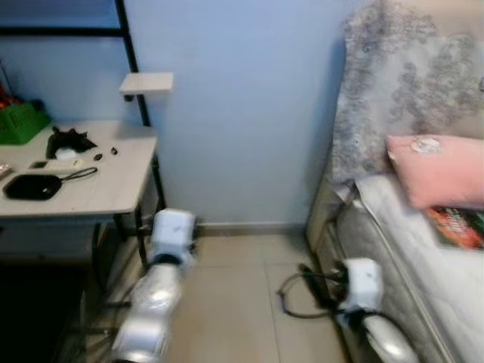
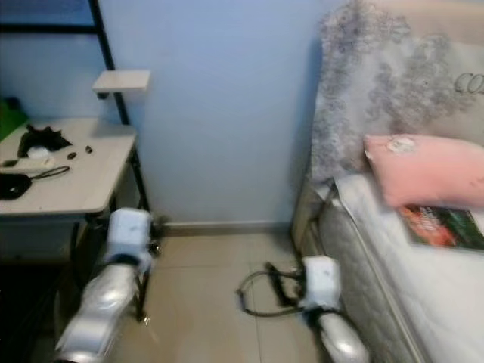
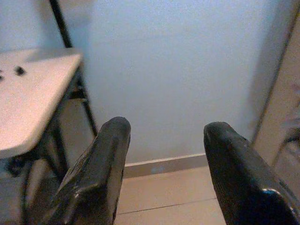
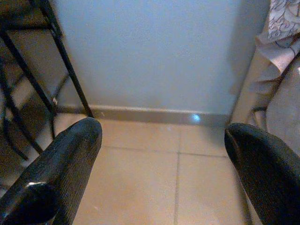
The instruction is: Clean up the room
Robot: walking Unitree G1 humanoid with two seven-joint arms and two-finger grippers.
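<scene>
A white desk (image 1: pixel 113 189) stands at the left with a flat black pouch (image 1: pixel 32 186), a crumpled black item (image 1: pixel 68 140) and a green basket (image 1: pixel 19 122) on it. On the bed (image 1: pixel 408 249) at the right lie a pink pillow (image 1: pixel 439 170) and a book with a red and green cover (image 1: pixel 457 227). My left gripper (image 3: pixel 166 131) is open and holds nothing, low beside the desk's front corner and facing the wall. Low by the bed's side, my right gripper (image 4: pixel 164 131) is open too, with nothing in it, over the tiled floor.
A pale blue wall (image 1: pixel 242 113) closes the gap between desk and bed. A small white shelf (image 1: pixel 147 82) hangs on a black frame above the desk. A patterned grey cover (image 1: pixel 401 83) drapes the headboard. Beige floor tiles (image 1: pixel 234 302) lie between my arms.
</scene>
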